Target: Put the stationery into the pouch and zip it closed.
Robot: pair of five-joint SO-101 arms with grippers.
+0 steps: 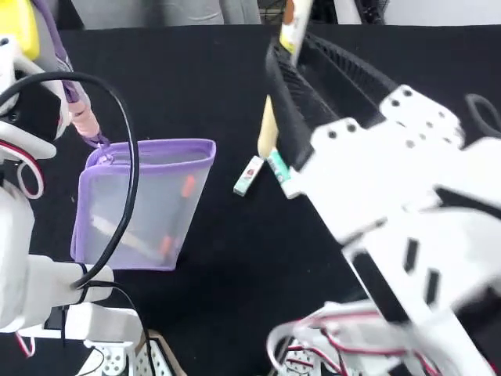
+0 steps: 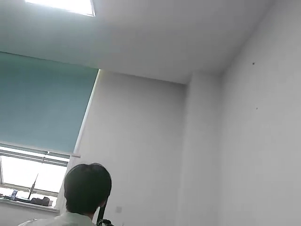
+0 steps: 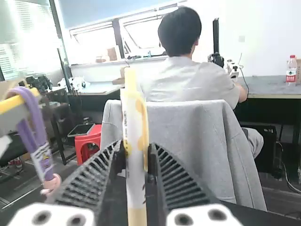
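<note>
The right gripper is hanging above the black tabletop. Its black ribbed fingers are pressing narrowly on a cream-and-yellow pen. The pen is standing upright between them, with one end sticking out above the fingers and the other below. In the high view the lower end of the pen is pointing down toward the tabletop, well apart from the pouch.

The translucent purple zip pouch is sitting on the left part of the tabletop. Through its wall an orange-tipped pen and a long white pen are showing inside. Whether its zip is open cannot be told.

A purple strap is running from the pouch's upper left corner up to the yellow left gripper. A small pink tag is hanging on the strap just beside that corner. In the right wrist view the strap is lying draped over the yellow part. Whether the left gripper is clamping it or only carrying it cannot be told.

A small white stick eraser with a green end is lying on the tabletop between the pouch and the held pen. Just beside it, a small teal-and-white piece is lying partly hidden under the right arm's white body.
</note>
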